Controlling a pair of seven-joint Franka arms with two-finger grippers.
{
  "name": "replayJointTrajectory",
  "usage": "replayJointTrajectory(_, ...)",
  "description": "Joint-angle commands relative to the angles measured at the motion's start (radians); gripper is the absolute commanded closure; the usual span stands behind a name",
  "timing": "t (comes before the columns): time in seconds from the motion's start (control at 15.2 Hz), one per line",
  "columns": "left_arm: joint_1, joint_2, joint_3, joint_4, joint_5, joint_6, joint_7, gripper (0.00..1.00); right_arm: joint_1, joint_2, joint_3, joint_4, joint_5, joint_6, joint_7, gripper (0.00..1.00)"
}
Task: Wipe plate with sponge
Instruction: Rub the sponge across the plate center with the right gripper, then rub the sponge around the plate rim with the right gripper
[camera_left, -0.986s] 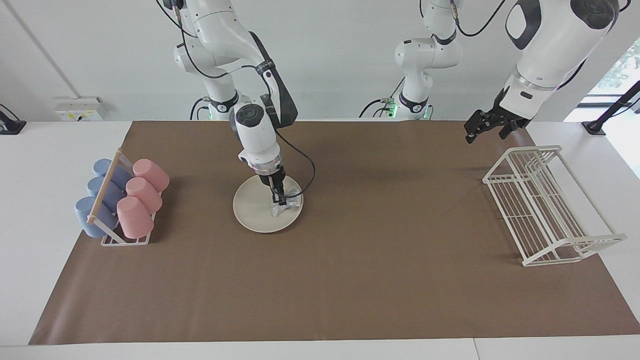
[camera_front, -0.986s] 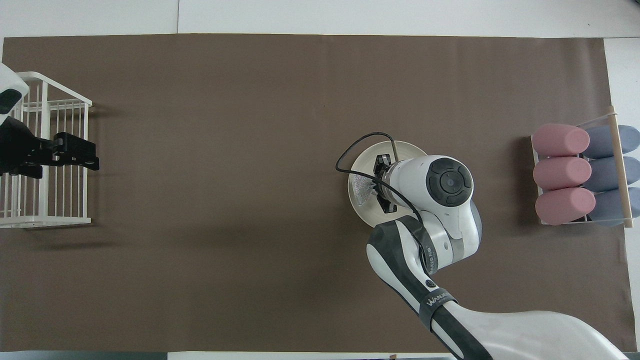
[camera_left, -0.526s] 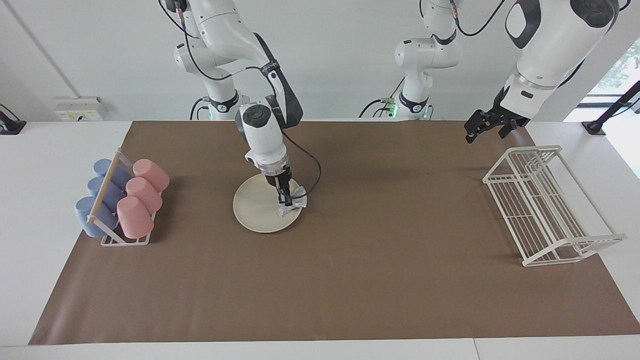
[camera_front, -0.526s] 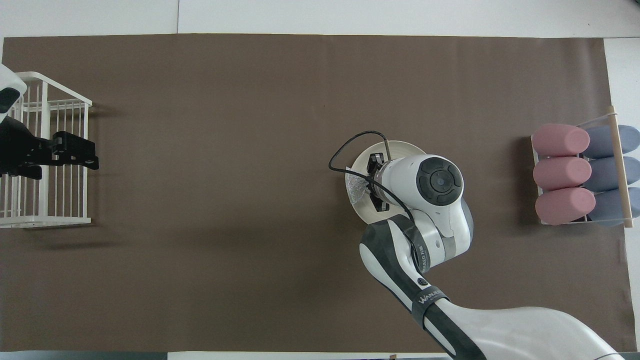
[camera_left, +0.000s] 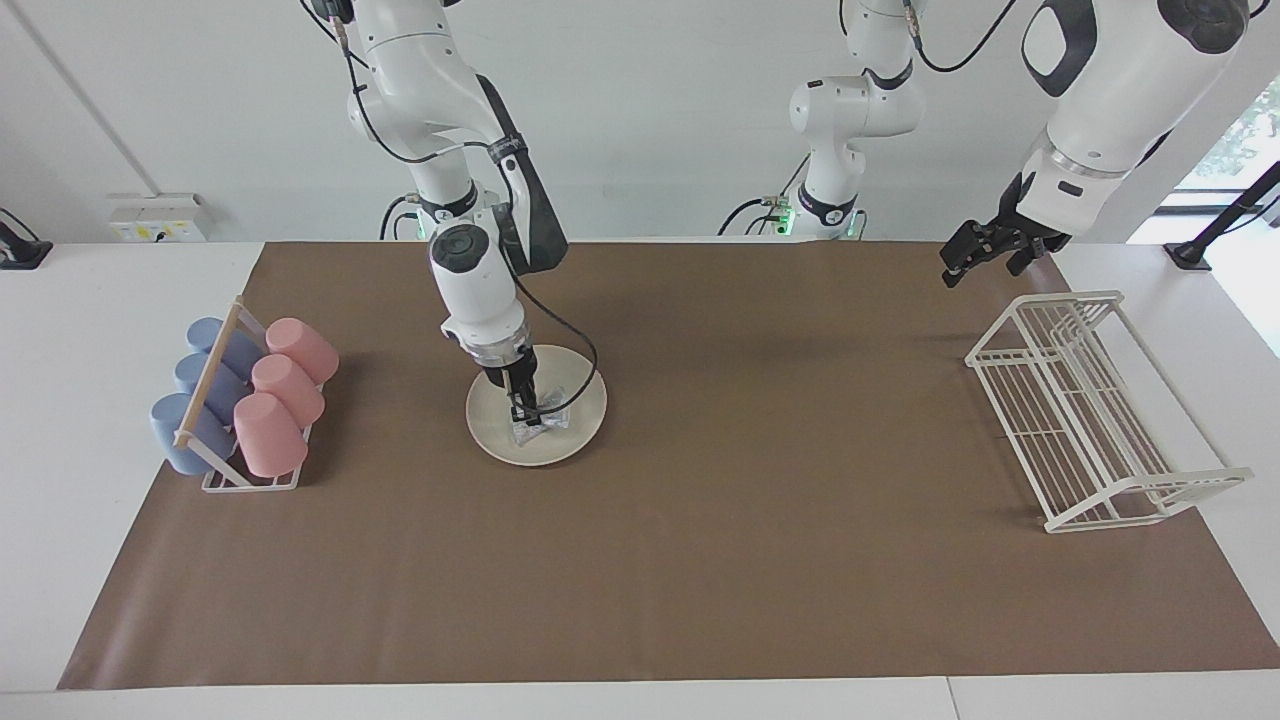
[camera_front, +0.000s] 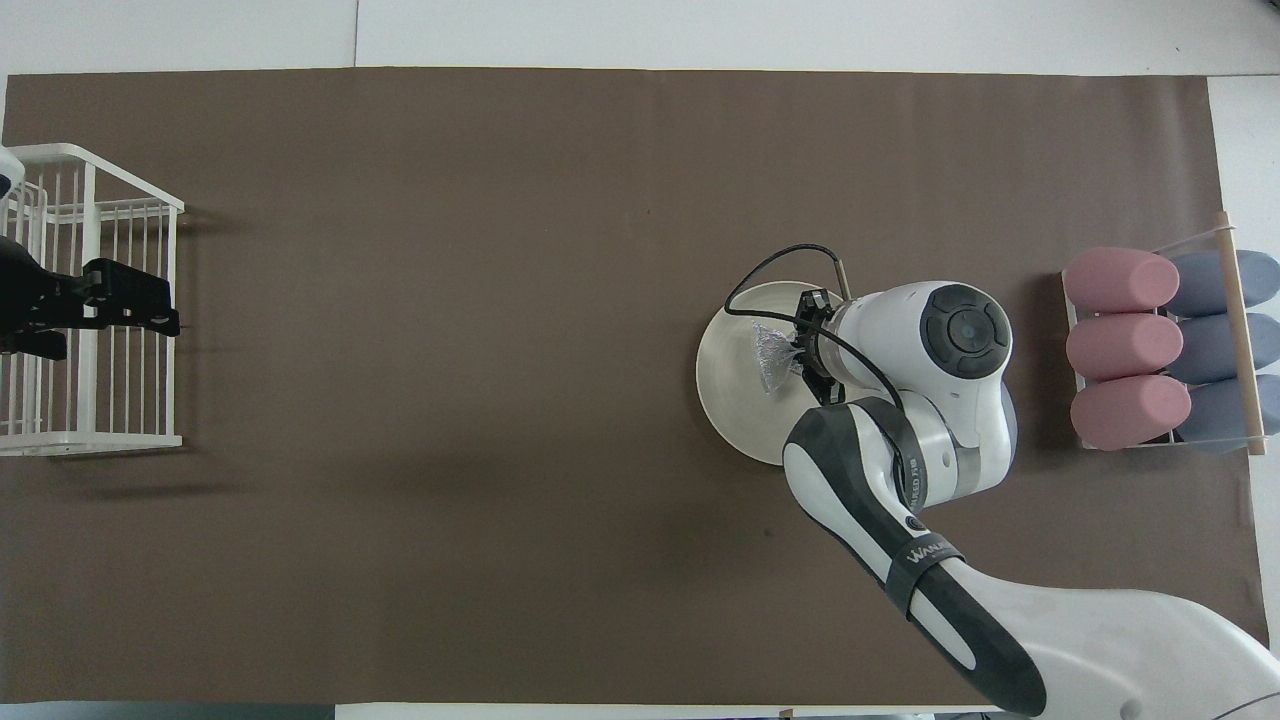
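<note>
The cream-white plate (camera_left: 580, 395) lies flat on the brown mat, toward the right arm's end of the table; it also shows in the overhead view (camera_front: 730, 400). My right gripper (camera_left: 521, 412) points down at the plate and is shut on the silvery mesh sponge (camera_left: 540, 424), which is pressed on the plate's middle. In the overhead view the sponge (camera_front: 771, 357) sticks out from the right gripper (camera_front: 803, 352). My left gripper (camera_left: 958, 266) waits in the air over the white wire rack's end nearer to the robots, also seen in the overhead view (camera_front: 150, 310).
A white wire dish rack (camera_left: 1090, 420) stands at the left arm's end of the table (camera_front: 90, 400). A holder with pink and blue cups (camera_left: 245, 400) lies at the right arm's end (camera_front: 1160, 350). A brown mat (camera_left: 750, 500) covers the table.
My right gripper swept the sponge out to the plate's edge toward the left arm's end, then back to the plate's middle. The left gripper drifted slightly.
</note>
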Motion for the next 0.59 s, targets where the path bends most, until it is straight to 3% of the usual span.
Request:
replayJointTrajectory(0.0,0.007,-0.014,-0.007,-0.004,0.014,0.007,-0.013,0.0,-0.062,-0.031,0.008,-0.04,0.016,-0.02,-0.097,1.0)
replayJointTrajectory(0.53,-0.007,-0.014,-0.01,-0.004,0.013,0.024,-0.011,0.0,-0.061,-0.041,0.009,-0.077,0.016,0.022,-0.125,1.0)
